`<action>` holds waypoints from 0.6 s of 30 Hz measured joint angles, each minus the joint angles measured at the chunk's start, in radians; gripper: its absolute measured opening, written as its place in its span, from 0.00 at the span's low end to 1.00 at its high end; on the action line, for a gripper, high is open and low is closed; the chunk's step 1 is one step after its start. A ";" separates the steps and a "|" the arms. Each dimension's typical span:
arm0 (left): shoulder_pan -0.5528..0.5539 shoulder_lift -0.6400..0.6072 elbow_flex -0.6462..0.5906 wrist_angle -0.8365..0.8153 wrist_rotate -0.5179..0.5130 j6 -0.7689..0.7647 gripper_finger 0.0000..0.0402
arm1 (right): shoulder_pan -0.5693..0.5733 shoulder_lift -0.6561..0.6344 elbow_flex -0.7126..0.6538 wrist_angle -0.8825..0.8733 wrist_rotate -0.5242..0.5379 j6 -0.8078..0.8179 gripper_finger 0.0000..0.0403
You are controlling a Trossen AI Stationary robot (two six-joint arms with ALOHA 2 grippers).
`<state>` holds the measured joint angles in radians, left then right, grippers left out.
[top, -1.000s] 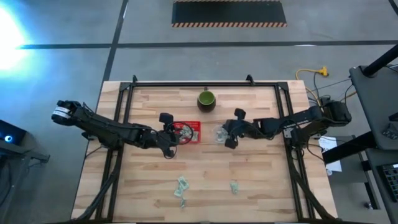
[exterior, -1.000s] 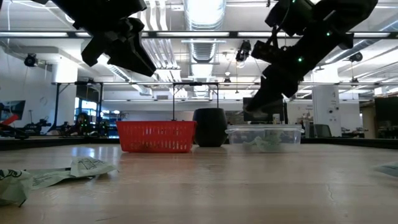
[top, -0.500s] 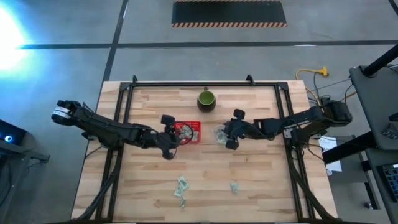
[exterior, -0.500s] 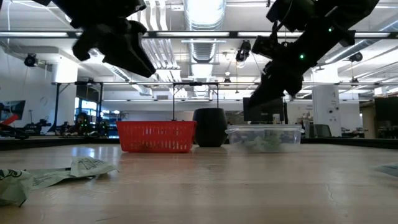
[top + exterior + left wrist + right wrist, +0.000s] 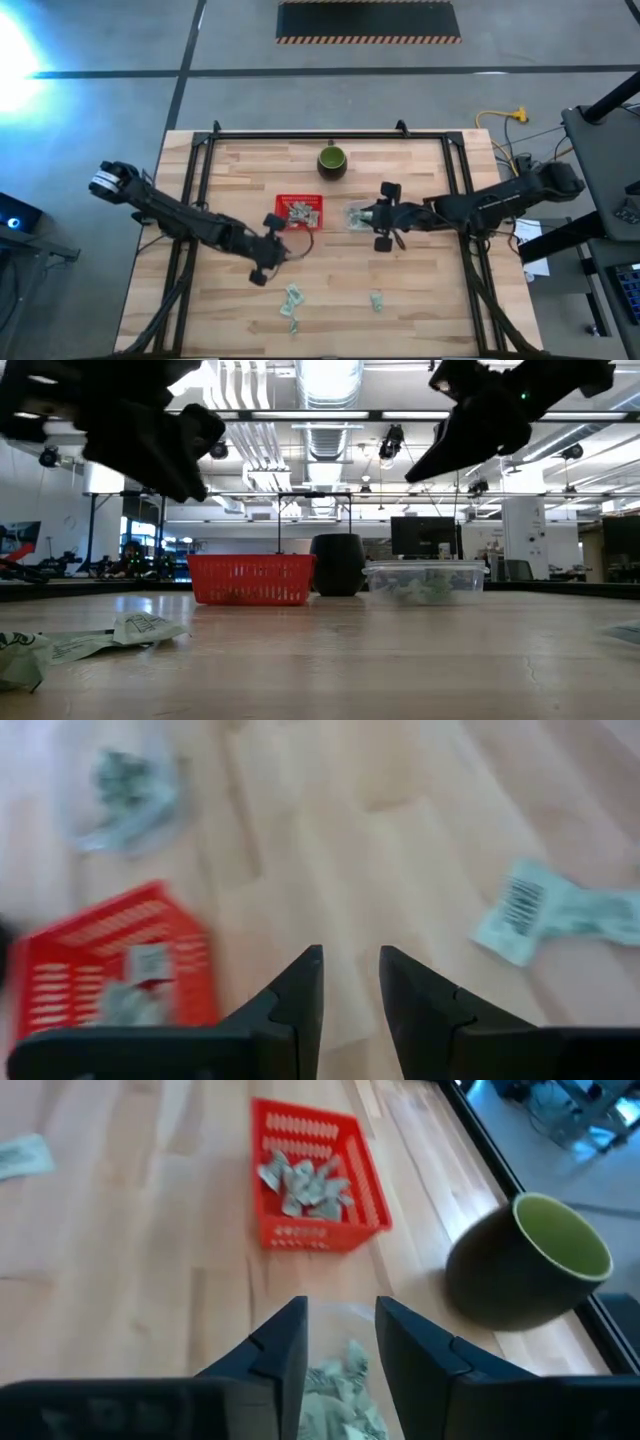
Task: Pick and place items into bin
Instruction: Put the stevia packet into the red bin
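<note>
- Over the pale plank tabletop (image 5: 400,300), my left pincer (image 5: 262,263) has pulled back from the small red plastic mesh basket (image 5: 299,212) toward the near edge; a second ago it hung right at the basket's side.
- Nothing sits between its fingers: the left wrist view shows them narrowly parted with only bare wood in the gap, so I judge the drop into the basket done and the arm heading for the next piece.
- Several pale green-and-white wrapped pieces (image 5: 305,1183) already lie in the red basket, seen plainly from the right wrist.
- A few loose wrapped pieces lie on the tabletop near the front edge: some (image 5: 292,300) close ahead of my left pincer, another further right.
- My right pincer (image 5: 384,216) has lifted slightly over the clear plastic tub (image 5: 356,215) and now hovers above it in the low view.
- Its fingers are parted a little and hold nothing; the gap shows only the tub with more wrapped pieces (image 5: 345,1390) inside.
- Left arm: stretched low and diagonal from the table's left edge, wrist angled down toward the wood.
- Right arm: reaching in almost level from the right edge, wrist pointing toward the basket, with the dark green round cup (image 5: 332,160) well beyond it.
</note>
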<state>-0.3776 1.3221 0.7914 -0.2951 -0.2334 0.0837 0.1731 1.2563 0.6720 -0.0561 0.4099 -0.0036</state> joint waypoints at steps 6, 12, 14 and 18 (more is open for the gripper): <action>-0.079 0.074 0.000 0.079 0.006 0.001 0.21 | 0.045 -0.028 -0.002 0.002 0.000 -0.005 0.24; -0.109 0.171 0.000 0.226 0.097 0.078 0.21 | 0.049 -0.024 -0.003 0.000 0.000 -0.018 0.22; -0.114 0.203 0.002 0.251 0.135 0.093 0.21 | 0.050 -0.024 -0.005 0.001 0.000 -0.018 0.21; -0.122 0.255 0.033 0.260 0.153 0.098 0.21 | 0.049 -0.024 -0.007 0.001 0.000 -0.017 0.20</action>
<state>-0.4995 1.5775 0.8248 -0.0350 -0.0802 0.1818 0.2226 1.2327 0.6651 -0.0549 0.4099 -0.0211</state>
